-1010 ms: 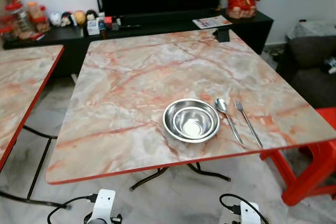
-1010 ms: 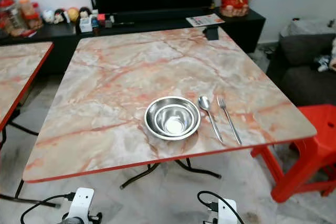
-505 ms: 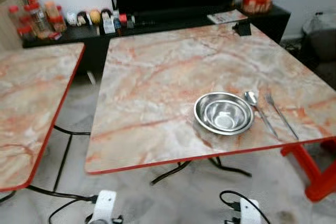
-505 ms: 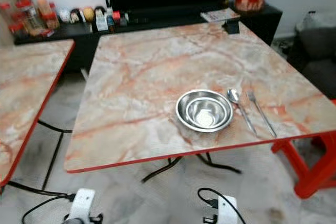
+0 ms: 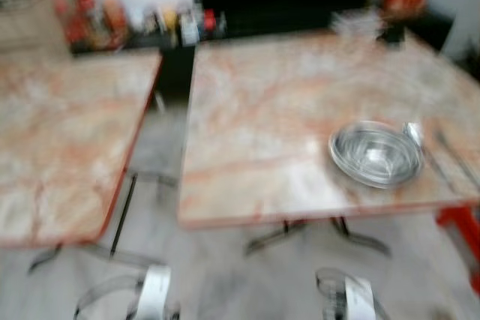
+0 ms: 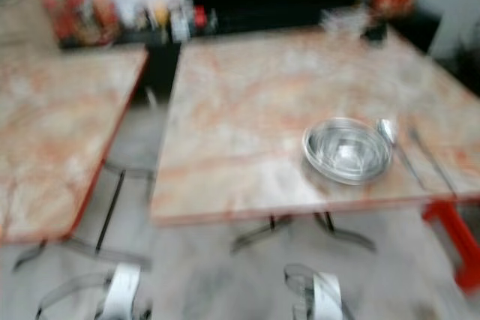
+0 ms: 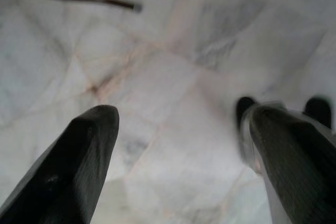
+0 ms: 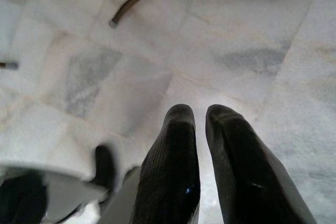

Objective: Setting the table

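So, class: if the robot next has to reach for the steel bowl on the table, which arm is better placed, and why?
Probably the right. The bowl sits near the middle of the table's front edge, on the robot's right side. Both grippers hang low over the floor: the left gripper open, the right gripper shut, so it must open first.

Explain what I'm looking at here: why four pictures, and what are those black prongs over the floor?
A walking humanoid robot took these. The two blurred pictures come from its head cameras: a marble-patterned table carries a steel bowl with a spoon beside it, and a second table stands to its left. The other two come from wrist cameras. The prongs are its fingers: the left claw hangs open, the right claw shut, both over the floor, holding nothing.
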Tool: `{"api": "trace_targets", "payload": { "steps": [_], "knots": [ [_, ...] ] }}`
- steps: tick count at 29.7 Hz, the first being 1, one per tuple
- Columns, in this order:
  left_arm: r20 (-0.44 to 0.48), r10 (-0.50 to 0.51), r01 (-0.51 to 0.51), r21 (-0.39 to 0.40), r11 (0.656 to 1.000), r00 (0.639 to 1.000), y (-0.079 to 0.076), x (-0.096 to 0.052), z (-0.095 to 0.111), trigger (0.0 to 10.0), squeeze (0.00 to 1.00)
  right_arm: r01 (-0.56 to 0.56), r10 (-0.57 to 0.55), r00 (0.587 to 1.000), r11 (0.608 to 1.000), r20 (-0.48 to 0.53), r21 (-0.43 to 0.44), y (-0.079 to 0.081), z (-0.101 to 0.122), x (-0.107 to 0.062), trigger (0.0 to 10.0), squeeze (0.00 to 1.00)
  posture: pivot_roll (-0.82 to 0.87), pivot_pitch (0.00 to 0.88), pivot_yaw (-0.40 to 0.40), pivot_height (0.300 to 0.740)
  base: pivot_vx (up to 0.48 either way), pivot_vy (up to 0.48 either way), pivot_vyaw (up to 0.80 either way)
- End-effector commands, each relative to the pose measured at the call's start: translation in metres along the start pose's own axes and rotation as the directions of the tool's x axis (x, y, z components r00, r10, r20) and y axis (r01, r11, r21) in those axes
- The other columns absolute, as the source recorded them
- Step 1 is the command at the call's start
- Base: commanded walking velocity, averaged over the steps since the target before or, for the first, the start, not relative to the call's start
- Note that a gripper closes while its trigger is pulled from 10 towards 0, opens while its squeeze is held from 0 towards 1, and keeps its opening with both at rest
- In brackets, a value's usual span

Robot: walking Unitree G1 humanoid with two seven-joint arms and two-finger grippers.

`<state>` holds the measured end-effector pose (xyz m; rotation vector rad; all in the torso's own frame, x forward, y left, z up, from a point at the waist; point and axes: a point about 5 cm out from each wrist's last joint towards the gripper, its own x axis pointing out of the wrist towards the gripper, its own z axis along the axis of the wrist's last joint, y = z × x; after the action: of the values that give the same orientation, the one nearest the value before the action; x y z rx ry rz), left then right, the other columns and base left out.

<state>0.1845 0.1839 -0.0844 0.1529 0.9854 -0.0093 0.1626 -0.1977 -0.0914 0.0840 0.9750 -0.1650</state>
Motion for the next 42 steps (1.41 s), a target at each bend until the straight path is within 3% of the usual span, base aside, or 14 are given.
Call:
{"api": "trace_targets", "payload": {
  "steps": [1, 22, 29, 42],
  "knots": [
    [0.007, 0.01, -0.01, 0.019, 1.0, 1.0, 0.005, 0.001, 0.004, 10.0, 0.0, -0.012, 0.012, 1.0, 1.0, -0.001, -0.002, 0.005, 0.0, 0.0, 10.0, 0.0, -0.05, 0.0, 0.052, 0.74, 0.0, 0.334, 0.0],
    [0.013, 0.008, -0.008, 0.018, 1.0, 1.0, 0.003, 0.001, 0.007, 10.0, 0.0, -0.007, 0.007, 1.0, 1.0, 0.004, 0.004, 0.003, 0.0, 0.0, 10.0, 0.0, -0.05, 0.0, 0.043, 0.74, 0.0, 0.33, 0.04],
    [0.011, 0.01, -0.01, 0.01, 1.0, 1.0, 0.003, 0.001, 0.005, 10.0, 0.0, -0.014, 0.015, 1.0, 0.999, 0.012, -0.046, 0.004, 0.001, 0.0, 10.0, 0.0, -0.05, 0.0, 0.038, 0.74, 0.0, 0.339, 0.0],
    [0.011, 0.01, -0.01, -0.004, 1.0, 1.0, 0.001, 0.001, 0.005, 10.0, 0.0, -0.063, 0.079, 0.983, 0.993, 0.168, -0.097, 0.016, 0.038, 0.003, 10.0, 0.0, -0.04, 0.0, 0.031, 0.74, 0.0, 0.335, 0.0]
  ]
}}
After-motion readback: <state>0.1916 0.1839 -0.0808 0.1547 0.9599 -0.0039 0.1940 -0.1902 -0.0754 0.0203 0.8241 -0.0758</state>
